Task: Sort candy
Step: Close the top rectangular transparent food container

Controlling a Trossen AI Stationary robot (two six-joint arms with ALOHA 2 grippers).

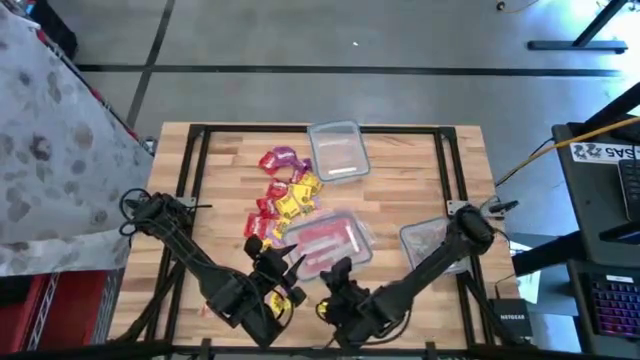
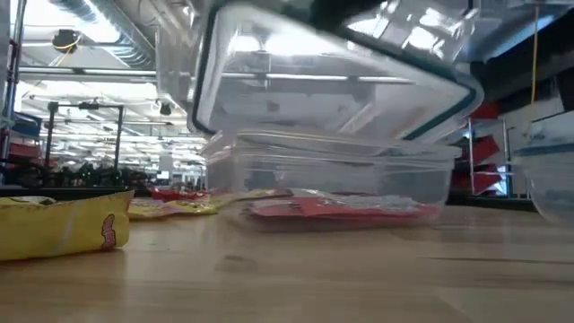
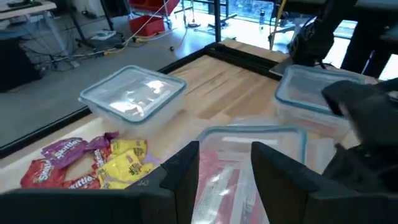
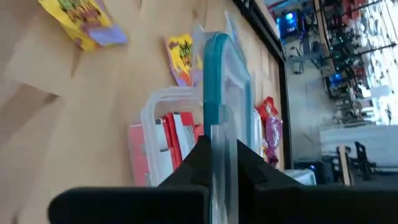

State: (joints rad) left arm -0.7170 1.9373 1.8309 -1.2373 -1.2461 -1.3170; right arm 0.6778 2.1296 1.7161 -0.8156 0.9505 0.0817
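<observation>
1. The high view takes in the whole table; the landmark is the central tub, a clear container holding red packets; the loose candy lies in a heap just beside it, toward the far left, and runs up to a second clear tub at the far edge; a third tub sits to the central tub's right.
2. Only the right wrist view shows the right gripper closed on a teal-rimmed lid, held edge-on above the central tub; yellow packets lie on the wood beyond.
3. Only the low view shows that lid tilted over the central tub, the red packets flat on the tub's floor, and a yellow packet lying close to the camera.
4. The left wrist view shows the left gripper spread apart and holding nothing, hovering at the near side of the central tub; purple, red and yellow sweets sit beside the tub.
</observation>
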